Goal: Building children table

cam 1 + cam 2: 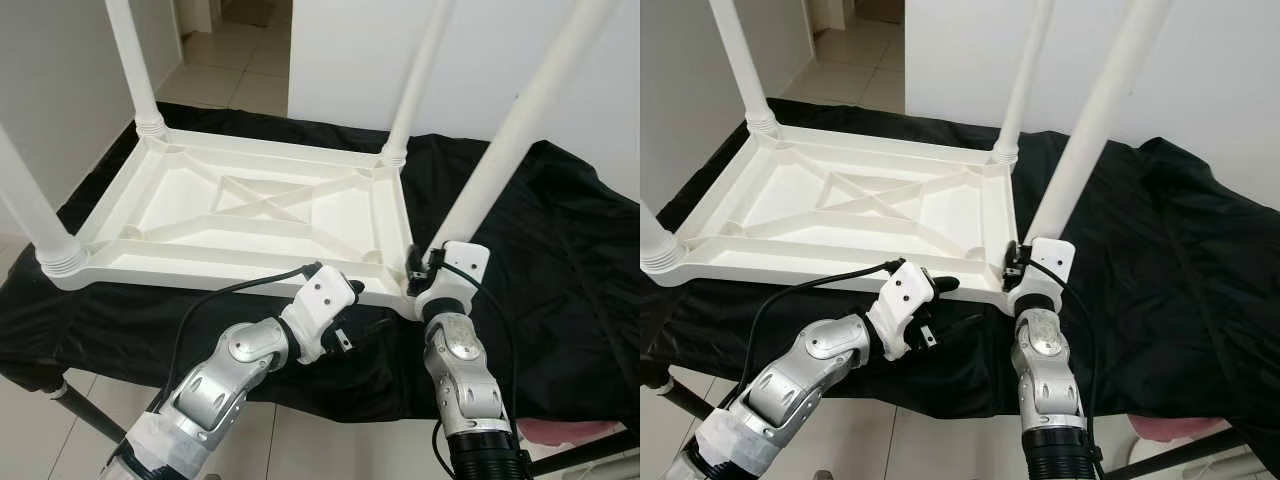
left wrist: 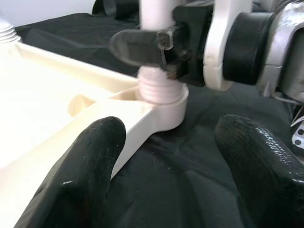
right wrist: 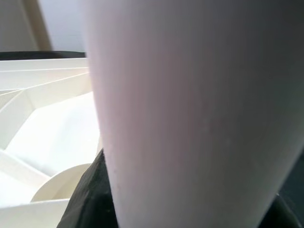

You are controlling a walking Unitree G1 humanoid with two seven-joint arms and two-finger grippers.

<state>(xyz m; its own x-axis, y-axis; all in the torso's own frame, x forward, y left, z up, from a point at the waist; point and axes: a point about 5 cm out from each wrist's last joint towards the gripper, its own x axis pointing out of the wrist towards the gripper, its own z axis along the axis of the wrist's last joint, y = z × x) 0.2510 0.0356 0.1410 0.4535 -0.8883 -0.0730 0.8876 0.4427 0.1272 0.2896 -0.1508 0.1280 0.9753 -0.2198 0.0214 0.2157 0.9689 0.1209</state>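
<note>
A white table (image 1: 250, 215) lies upside down on a black cloth (image 1: 560, 250) in the middle of the frame, with four white legs sticking up from its corners. At the lower right corner of the table, the right gripper (image 1: 418, 268) is closed around the bottom of one leg (image 1: 500, 150), just above the threaded end that sits in the corner socket. The left gripper (image 1: 345, 300) is just below the table's near edge, a little left of that corner, and its two black fingers (image 2: 90, 166) are spread apart with nothing between them.
</note>
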